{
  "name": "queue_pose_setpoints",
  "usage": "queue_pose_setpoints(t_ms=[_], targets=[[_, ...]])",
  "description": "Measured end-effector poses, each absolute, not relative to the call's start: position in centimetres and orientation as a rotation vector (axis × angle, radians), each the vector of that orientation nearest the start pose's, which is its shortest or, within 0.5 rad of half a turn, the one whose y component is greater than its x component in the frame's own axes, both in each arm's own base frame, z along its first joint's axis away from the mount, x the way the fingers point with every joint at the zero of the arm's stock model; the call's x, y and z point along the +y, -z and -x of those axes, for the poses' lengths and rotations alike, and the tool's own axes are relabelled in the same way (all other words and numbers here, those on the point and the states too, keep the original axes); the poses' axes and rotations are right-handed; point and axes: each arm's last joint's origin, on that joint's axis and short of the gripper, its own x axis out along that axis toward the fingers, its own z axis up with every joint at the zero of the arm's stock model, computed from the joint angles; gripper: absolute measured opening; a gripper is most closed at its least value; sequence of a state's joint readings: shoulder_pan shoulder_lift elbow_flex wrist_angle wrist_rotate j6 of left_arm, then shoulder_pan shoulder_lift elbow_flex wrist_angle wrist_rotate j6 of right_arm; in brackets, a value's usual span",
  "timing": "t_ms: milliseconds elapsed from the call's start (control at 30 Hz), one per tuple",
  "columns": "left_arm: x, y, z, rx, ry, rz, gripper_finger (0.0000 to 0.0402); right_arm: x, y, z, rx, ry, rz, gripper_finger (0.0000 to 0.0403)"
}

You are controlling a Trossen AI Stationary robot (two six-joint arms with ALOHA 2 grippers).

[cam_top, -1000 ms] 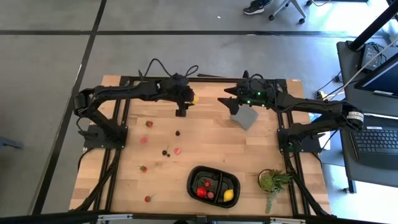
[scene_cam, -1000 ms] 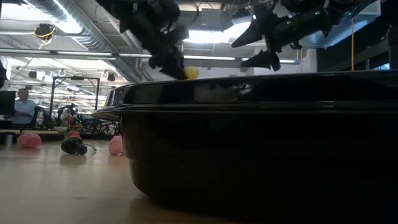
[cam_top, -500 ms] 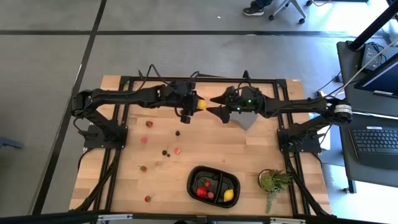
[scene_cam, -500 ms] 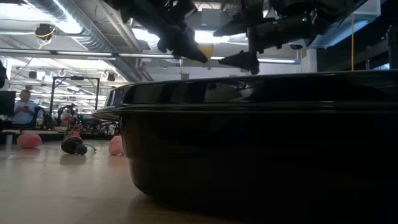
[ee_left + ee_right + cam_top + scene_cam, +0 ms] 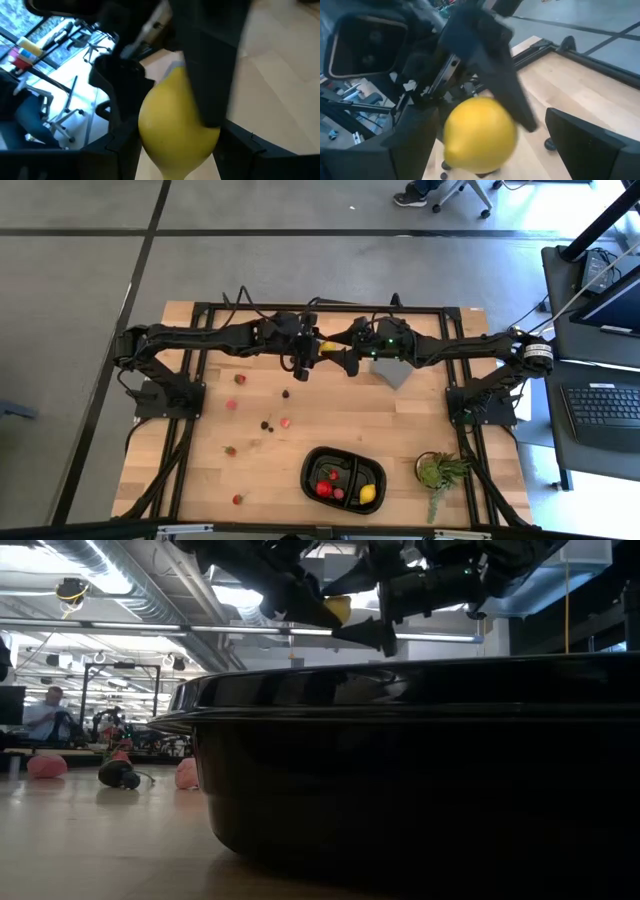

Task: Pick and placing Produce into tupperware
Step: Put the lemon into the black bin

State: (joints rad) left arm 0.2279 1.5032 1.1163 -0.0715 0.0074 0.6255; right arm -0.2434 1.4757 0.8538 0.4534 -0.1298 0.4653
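A yellow lemon (image 5: 328, 347) hangs high over the table's far middle, with my left gripper (image 5: 320, 348) shut on it. My right gripper (image 5: 343, 352) faces it from the table's right, open. Its two fingers (image 5: 410, 142) stand on either side of the lemon (image 5: 480, 132) with a gap showing. The black tupperware (image 5: 343, 478) rests on the near middle of the table and holds another lemon (image 5: 368, 494) and a red strawberry (image 5: 325, 488). Loose strawberries (image 5: 240, 379) and dark berries (image 5: 266, 424) lie on the table's left half. My left gripper pinches the lemon's middle (image 5: 167, 125) between its two fingers. The fingers come from the table's left, slanting a little downward. The lemon is lifted well clear of the table, its side toward the wrist camera.
A grey block (image 5: 397, 370) lies under the right arm. A green potted plant (image 5: 438, 470) stands at the near right. The tupperware's wall (image 5: 400, 760) fills the low view. A person sits far off in the room (image 5: 45, 715).
My left gripper has carried the lemon toward the table's right and a little up, tipping more level. My right gripper has moved toward the table's left, so that its open fingers now bracket the lemon.
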Motion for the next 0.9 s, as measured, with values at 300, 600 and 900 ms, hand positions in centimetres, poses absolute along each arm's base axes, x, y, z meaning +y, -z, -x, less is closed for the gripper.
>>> queue_pose_setpoints(t_ms=[300, 600, 900], targets=[[7.67, -28.83, -33.01, 0.502, -0.084, -0.577, 0.0195, -7.37, -25.69, -31.96, 0.138, 0.141, -0.466, 0.0358], [7.69, -28.84, -33.01, 0.505, -0.087, -0.591, 0.0195, -7.37, -25.65, -31.95, 0.144, 0.136, -0.451, 0.0248], [7.72, -28.90, -32.98, 0.505, -0.101, -0.580, 0.0211, -7.40, -25.66, -31.94, 0.142, 0.140, -0.436, 0.0213]])
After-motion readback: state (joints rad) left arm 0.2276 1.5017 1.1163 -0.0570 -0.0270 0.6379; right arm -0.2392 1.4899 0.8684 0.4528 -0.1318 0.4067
